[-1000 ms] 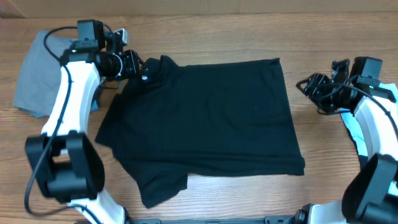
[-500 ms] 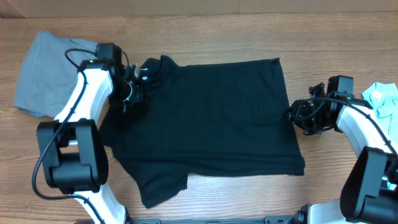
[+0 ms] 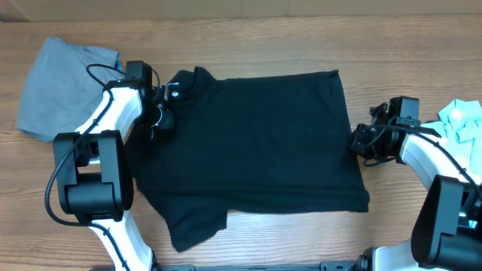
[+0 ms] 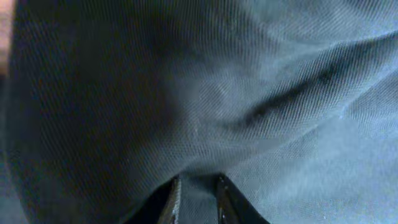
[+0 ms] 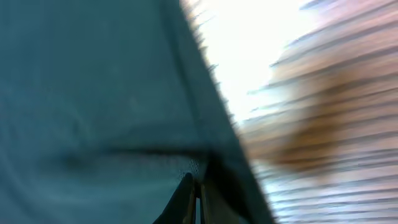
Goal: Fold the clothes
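Nearest the table's (image 3: pixel 248 41) front edge lies one short sleeve (image 3: pixel 192 222) of the black shirt (image 3: pixel 248 143), crumpled and pointing toward the front left corner. The shirt itself is spread flat across the middle of the table, lying sideways with its neck end toward the left edge and its bottom hem toward the right edge. At that hem, about halfway back along it, the right gripper (image 3: pixel 360 141) sits low on the cloth. In the right wrist view its fingers (image 5: pixel 185 196) are pressed together with the shirt's edge caught between them and a crease running in to the tips, bare wood showing just beside the hem. A little farther back on the opposite side, the left gripper (image 3: pixel 160 113) is down on the shoulder area just beside the collar (image 3: pixel 181 79). In the left wrist view its fingers (image 4: pixel 171 199) stand nearly together, still slightly open against the dark fabric, which wrinkles outward from them. By the right edge, just beyond the right arm, a light-blue garment (image 3: pixel 461 120) lies bunched. In the far left corner a grey garment (image 3: pixel 56 86) lies apart from the shirt, with the left arm reaching across beside it
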You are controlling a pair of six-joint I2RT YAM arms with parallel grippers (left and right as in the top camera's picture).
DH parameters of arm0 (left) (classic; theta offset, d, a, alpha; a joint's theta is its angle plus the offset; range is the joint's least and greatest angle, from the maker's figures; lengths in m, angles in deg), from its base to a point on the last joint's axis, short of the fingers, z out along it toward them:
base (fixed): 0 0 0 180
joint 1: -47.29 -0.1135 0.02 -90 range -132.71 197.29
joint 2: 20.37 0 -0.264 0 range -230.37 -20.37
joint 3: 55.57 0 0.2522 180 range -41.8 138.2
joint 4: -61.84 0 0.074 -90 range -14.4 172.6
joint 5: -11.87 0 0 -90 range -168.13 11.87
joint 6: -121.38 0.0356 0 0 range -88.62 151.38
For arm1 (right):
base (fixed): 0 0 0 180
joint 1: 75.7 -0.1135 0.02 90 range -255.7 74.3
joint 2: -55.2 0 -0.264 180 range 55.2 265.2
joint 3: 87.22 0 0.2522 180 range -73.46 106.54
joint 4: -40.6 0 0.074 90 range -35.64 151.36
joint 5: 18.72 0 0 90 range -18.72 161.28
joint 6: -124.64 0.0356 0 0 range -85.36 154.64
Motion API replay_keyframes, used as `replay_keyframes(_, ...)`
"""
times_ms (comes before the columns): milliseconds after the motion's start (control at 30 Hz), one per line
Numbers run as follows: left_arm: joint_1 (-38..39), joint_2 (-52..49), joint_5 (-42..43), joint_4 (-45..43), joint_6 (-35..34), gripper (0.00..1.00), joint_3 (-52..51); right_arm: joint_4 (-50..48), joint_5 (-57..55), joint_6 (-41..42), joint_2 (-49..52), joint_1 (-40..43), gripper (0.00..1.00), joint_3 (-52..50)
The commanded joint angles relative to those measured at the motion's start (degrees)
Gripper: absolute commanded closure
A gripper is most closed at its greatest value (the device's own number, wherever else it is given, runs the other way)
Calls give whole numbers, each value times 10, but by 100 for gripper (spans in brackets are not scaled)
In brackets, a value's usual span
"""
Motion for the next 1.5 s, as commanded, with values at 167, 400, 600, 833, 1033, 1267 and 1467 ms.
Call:
replay_keyframes(167,-1,-47,-22,-36,17,73,-7,-40,-42,35,4,34,39,38)
replay_keyframes(400,-4,-47,-22,-35,18,65,-7,126,-38,31,4,52,38,36)
replay_keyframes(600,-4,-47,-22,-38,18,61,-7,168,-47,31,4,39,41,-3)
replay_keyframes(833,-6,-47,-23,-37,20,59,-3,144,-107,82,5,38,96,-72)
replay_keyframes(1033,-17,-47,-22,3,27,53,33,234,-228,184,0,60,96,-49)
replay_keyframes(1267,-19,-47,-22,82,28,51,88,304,-256,213,-27,67,59,-21)
replay_keyframes(1467,-20,-24,-6,191,30,50,178,289,-162,153,-102,67,48,29)
